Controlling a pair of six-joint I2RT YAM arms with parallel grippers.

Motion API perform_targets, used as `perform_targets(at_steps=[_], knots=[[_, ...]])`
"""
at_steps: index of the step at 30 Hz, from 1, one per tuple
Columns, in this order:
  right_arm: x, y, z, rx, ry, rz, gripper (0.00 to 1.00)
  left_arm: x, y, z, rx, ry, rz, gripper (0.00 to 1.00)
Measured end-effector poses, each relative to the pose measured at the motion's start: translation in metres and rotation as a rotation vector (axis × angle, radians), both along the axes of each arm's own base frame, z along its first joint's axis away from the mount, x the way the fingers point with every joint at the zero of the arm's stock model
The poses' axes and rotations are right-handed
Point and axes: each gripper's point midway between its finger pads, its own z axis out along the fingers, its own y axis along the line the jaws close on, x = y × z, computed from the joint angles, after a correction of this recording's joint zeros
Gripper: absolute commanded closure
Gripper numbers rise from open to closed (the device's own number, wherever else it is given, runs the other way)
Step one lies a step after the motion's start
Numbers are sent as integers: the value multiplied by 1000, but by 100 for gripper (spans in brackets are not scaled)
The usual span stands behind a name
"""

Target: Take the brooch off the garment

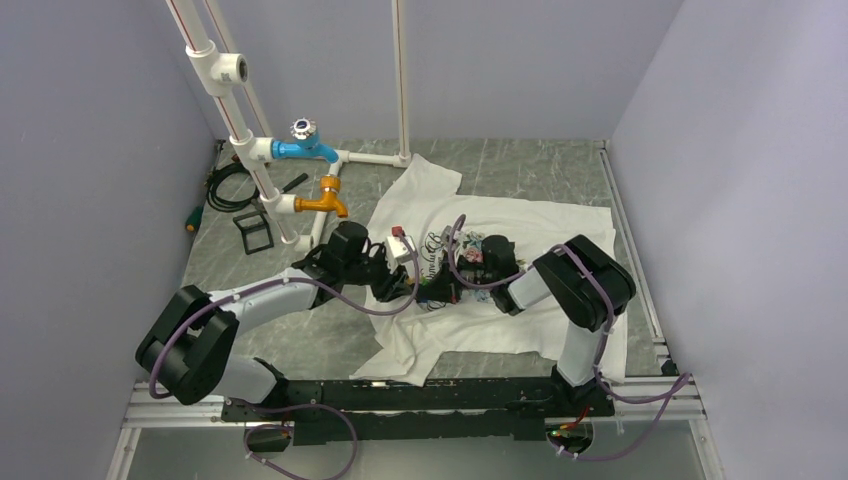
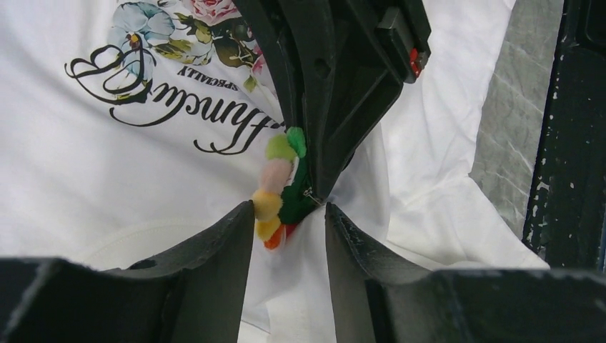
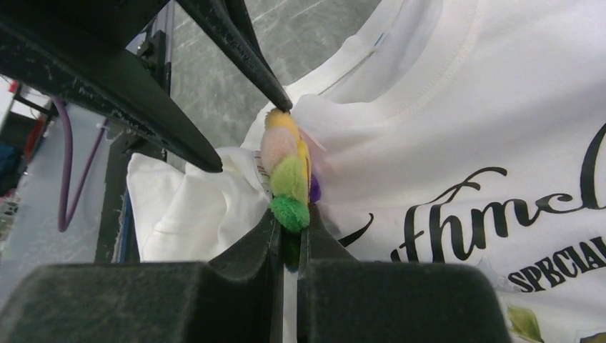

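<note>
Top view: the left gripper (image 1: 412,283) and right gripper (image 1: 446,279) are meeting over the garment (image 1: 540,225), hiding the brooch.

Left wrist: the left gripper (image 2: 286,214) is standing partly open, flanking the edge-on brooch (image 2: 279,182).

Right wrist: the right gripper (image 3: 289,230) is pinching the brooch's (image 3: 286,168) green end, with the brooch's long axis in line with its 2 fingers.

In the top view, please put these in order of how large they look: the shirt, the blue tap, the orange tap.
1. The shirt, by far the largest.
2. The blue tap and the orange tap: they look about alike, so I do not rank one above the other.
</note>
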Motion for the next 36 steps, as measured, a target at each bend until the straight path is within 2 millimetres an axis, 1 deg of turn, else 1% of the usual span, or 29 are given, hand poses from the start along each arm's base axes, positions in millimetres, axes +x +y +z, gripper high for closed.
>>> perform_targets(at_steps=[4,7,9,14,17,23,26,29,31,33,36], knots=[[2,4,2,12,56,0,100,1,0,1,-4,6,11,54],[9,7,6,27,109,-1,100,6,0,5,-12,25,39,53],[13,8,8,33,149,0,100,9,0,7,-10,44,61,50],[18,7,4,32,277,2,100,12,0,6,6,129,112,45],[21,7,0,30,346,7,100,11,2,6,22,177,139,44],[21,4,-4,18,424,3,100,11,5,6,42,222,173,41],[19,3,-5,14,434,7,100,6,5,10,33,178,156,42],[17,2,-8,4,443,9,100,-10,9,17,30,72,116,46],[16,1,-10,-5,455,11,100,-21,7,22,39,-11,82,47],[15,1,-10,-7,461,13,100,-27,3,29,45,-85,58,47],[13,1,-8,-3,471,22,100,-22,3,33,62,-137,85,47]])
